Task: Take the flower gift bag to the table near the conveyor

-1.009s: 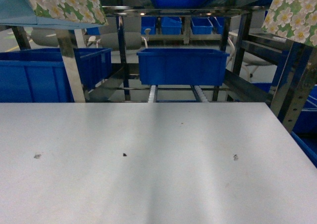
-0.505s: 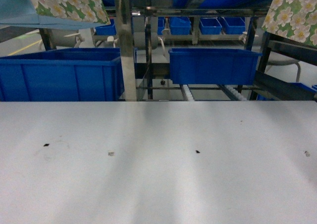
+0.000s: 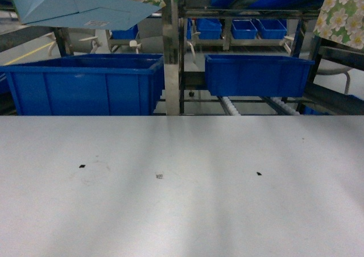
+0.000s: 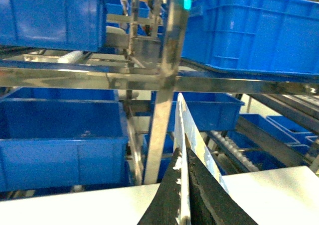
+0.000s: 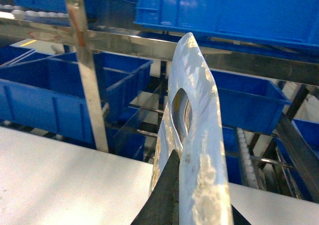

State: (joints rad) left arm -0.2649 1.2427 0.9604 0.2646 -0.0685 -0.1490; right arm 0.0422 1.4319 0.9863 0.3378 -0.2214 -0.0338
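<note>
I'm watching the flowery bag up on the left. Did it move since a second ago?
Yes. The left flower gift bag has tipped and swung rightward; its edge now reaches the steel rack post, showing more of its blue underside. The camera shifted too.

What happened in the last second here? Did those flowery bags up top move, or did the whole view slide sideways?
The view itself slid: the blue bins and table marks drifted sideways. The left flower bag tipped up, now showing its light blue underside; the right flower bag edged toward the frame's corner. Both grippers grip bag edges in the wrist views, and the table has nothing set on it yet.
</note>
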